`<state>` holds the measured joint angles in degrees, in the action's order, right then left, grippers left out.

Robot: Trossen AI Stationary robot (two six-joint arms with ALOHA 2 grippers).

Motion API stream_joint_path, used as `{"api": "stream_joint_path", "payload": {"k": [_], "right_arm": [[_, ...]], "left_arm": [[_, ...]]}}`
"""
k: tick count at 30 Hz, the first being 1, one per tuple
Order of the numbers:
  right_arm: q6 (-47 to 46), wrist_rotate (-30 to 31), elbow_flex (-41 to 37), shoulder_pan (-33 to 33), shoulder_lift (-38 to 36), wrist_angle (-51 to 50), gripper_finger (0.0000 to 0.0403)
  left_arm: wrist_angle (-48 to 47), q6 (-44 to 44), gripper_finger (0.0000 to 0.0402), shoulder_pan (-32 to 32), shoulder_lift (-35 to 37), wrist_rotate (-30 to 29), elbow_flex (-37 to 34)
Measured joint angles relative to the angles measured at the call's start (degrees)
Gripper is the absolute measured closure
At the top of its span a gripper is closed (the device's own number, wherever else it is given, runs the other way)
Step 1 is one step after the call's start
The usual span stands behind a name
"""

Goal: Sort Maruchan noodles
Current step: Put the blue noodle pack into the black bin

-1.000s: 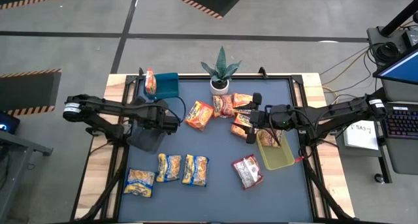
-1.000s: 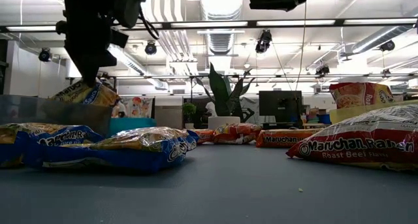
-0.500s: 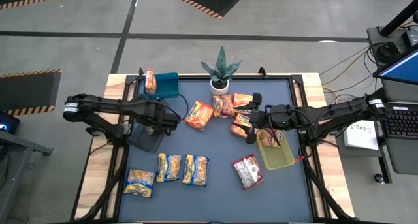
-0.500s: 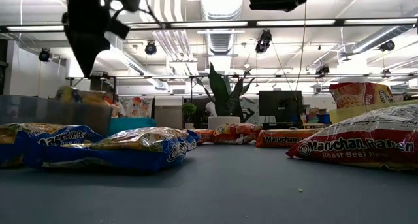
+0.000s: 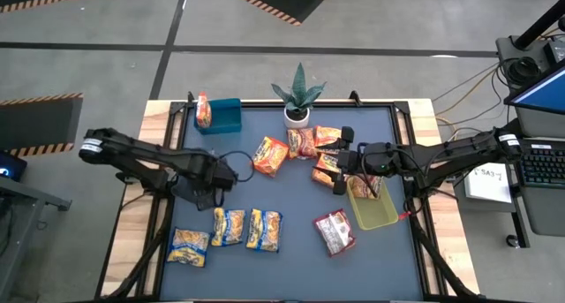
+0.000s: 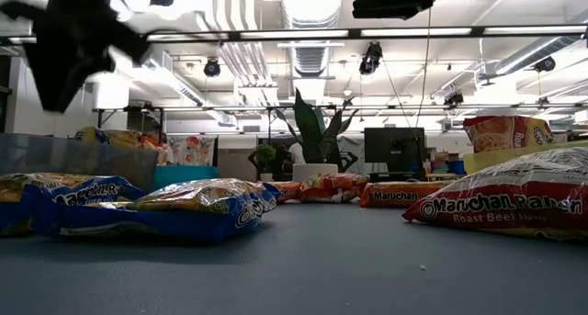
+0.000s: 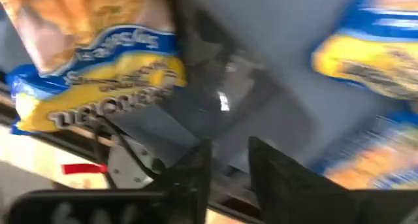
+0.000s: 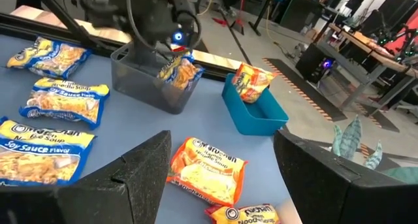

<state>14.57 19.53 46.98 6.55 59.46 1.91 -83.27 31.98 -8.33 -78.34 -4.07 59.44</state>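
Maruchan noodle packets lie flat on the blue table top. Three yellow-and-blue ones (image 5: pixel 229 226) are near left, several orange ones (image 5: pixel 269 155) lie at the middle, and a red-and-white one (image 5: pixel 335 232) is near right. My left gripper (image 5: pixel 223 174) points down over the grey bin (image 5: pixel 192 190). Its fingers (image 7: pixel 196 168) stand a little apart, with nothing between them. A yellow-and-blue packet (image 7: pixel 98 74) lies in that bin. My right gripper (image 5: pixel 341 164) waits open above the orange packets, beside the yellow-green bin (image 5: pixel 378 213).
A blue bin (image 5: pixel 227 117) at the far left holds an orange packet (image 5: pixel 204 110). The yellow-green bin holds a red-and-white packet (image 5: pixel 364 186). A potted plant (image 5: pixel 298 104) stands at the far edge. Wooden strips border the table on both sides.
My left gripper has let go of a yellow-and-blue packet, which has dropped into the grey bin. The gripper has then shifted a little toward the table's near edge, rolling its wrist.
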Motion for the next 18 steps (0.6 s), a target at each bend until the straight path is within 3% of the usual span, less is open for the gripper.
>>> {"api": "stream_joint_path", "payload": {"k": [4, 9, 13, 18], "right_arm": [[0.0, 0.0, 0.0, 0.0, 0.0, 0.0, 0.0142], [0.0, 0.0, 0.0, 0.0, 0.0, 0.0, 0.0142], [0.1, 0.0, 0.0, -0.1, 0.0, 0.1, 0.0142], [0.5, 0.0, 0.0, -0.1, 0.0, 0.1, 0.0142]], "left_arm": [[7.5, -1.1, 0.0388, 1.2, 0.1, -4.3, -4.0], [16.4, -17.8, 0.0392, 3.4, 1.7, 4.3, -1.8], [11.4, -25.1, 0.0398, 7.1, 4.2, 2.2, 3.0], [5.2, -27.9, 0.04, 17.4, 6.3, -0.2, 7.6]]}}
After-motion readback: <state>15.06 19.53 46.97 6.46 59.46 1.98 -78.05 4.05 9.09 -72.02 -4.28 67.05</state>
